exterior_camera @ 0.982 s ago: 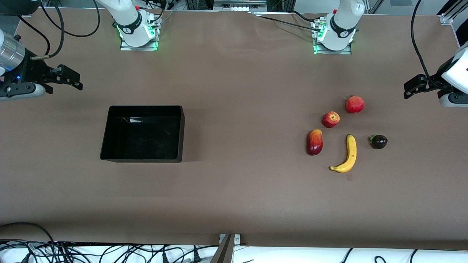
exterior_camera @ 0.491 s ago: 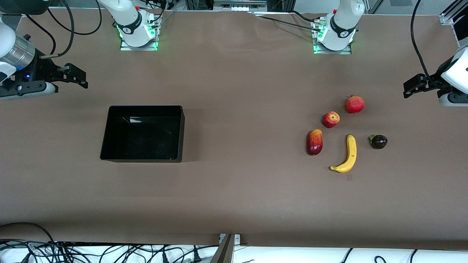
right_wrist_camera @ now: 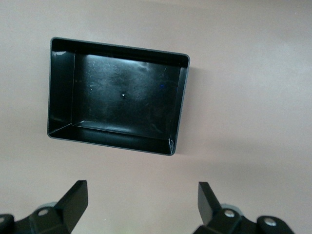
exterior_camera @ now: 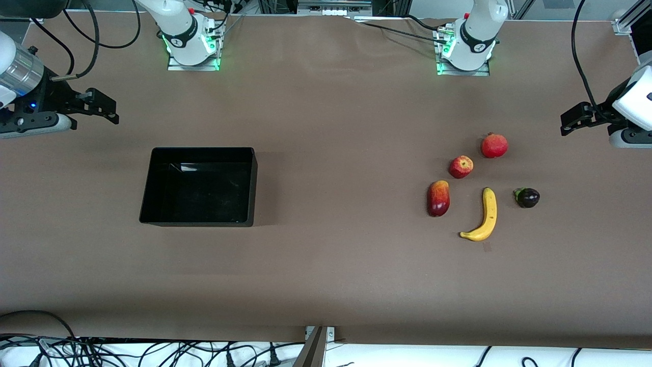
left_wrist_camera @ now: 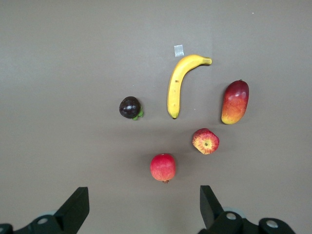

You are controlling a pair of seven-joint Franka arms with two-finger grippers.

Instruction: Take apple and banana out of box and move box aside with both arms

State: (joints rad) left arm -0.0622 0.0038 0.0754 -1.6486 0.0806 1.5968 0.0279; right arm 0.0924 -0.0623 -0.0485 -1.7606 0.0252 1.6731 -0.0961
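Observation:
The black box (exterior_camera: 153,214) sits empty on the table toward the right arm's end; it also shows in the right wrist view (right_wrist_camera: 61,83). Toward the left arm's end lie the pomegranate (exterior_camera: 494,146), the apple (exterior_camera: 461,166), the mango (exterior_camera: 438,198), the banana (exterior_camera: 486,216) and the dark purple fruit (exterior_camera: 527,198). All five show in the left wrist view: pomegranate (left_wrist_camera: 163,167), apple (left_wrist_camera: 205,141), mango (left_wrist_camera: 235,102), banana (left_wrist_camera: 178,84), purple fruit (left_wrist_camera: 130,107). My left gripper (exterior_camera: 570,120) hangs open and empty above the table's end. My right gripper (exterior_camera: 104,107) hangs open and empty above its own end.
The brown table (exterior_camera: 336,153) is bare between the box and the fruits. A small pale tag (left_wrist_camera: 179,50) lies by the banana's tip. Cables (exterior_camera: 153,351) hang past the table's edge nearest the front camera.
My right gripper moved a little toward the box, then eased back. My left gripper shifted only slightly. The fruits and the box have not moved.

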